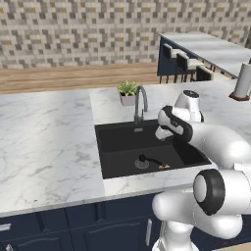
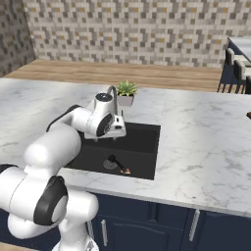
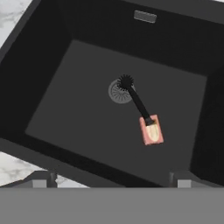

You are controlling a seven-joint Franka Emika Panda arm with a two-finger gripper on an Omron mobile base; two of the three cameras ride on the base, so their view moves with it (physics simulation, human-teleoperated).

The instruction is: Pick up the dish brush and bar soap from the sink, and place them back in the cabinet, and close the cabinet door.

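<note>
A wide white marble surface [image 1: 49, 142] runs across the room, with navy drawers and doors below its front edge and a speckled tile wall behind a strip of wooden floor. Sunk into the surface is a black rectangular sink [image 1: 117, 139], and behind it stands a chrome faucet [image 1: 140, 105] with a small potted plant [image 1: 128, 92] just beside it. On the sink floor lies the brush [image 1: 151, 160], black and slender. In the hand view its round bristle head [image 3: 125, 82] rests over the edge of the grey drain [image 3: 118, 92], and its handle runs away from the drain to end on top of the soap [image 3: 152, 130], a small orange-tan block with a pale patch in its middle. Brush and soap touch; both lie toward the sink's front right part as seen from the left base view, with the soap [image 1: 164, 166] just short of the front wall. The white arm reaches over the right side of the sink, and its tool [image 1: 163, 133] hangs above the basin, well clear of the brush and soap. The tool is spread wide and grasps nothing; its two dark fingertips [image 3: 43, 179] show far apart at the bottom of the hand view, looking down into the sink. Farther right, a second marble surface [image 1: 211, 49] with stools stands in the background.
</note>
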